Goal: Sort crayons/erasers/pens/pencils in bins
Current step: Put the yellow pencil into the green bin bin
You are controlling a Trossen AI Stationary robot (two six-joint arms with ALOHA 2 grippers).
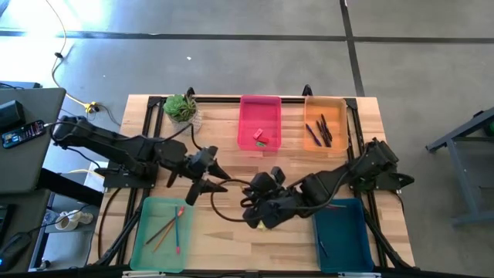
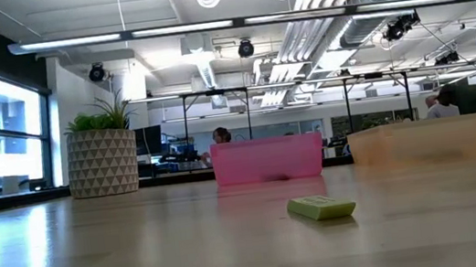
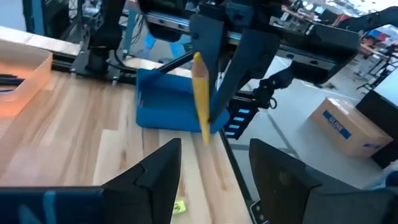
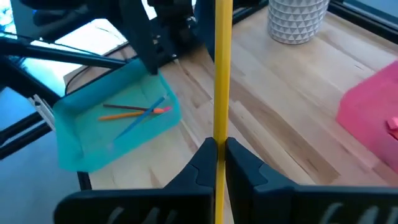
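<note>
My right gripper [image 1: 255, 212] is near the table's middle, above the wood, shut on a long yellow pencil [image 4: 222, 74]. The pencil also shows in the left wrist view [image 3: 200, 93]. My left gripper [image 1: 211, 184] is open and empty just to the left of it, fingers pointing at the right gripper. A yellow-green eraser [image 2: 321, 207] lies flat on the table near the right gripper. The light green bin [image 1: 162, 232] holds several pencils. The pink bin [image 1: 260, 122] holds a red and a green eraser. The orange bin [image 1: 326, 123] holds dark sticks. The teal bin [image 1: 343, 235] holds a dark stick and something red. My right gripper pinches the yellow pencil's shaft [image 4: 219, 134] between its two fingertips [image 4: 202, 158]. The pencil runs on past the fingers on both sides. It is lifted clear of the table.
A potted plant [image 1: 181, 108] stands at the far left corner of the table. A black frame rail runs along the far edge. Bare wood lies between the two near bins and in front of the far bins.
</note>
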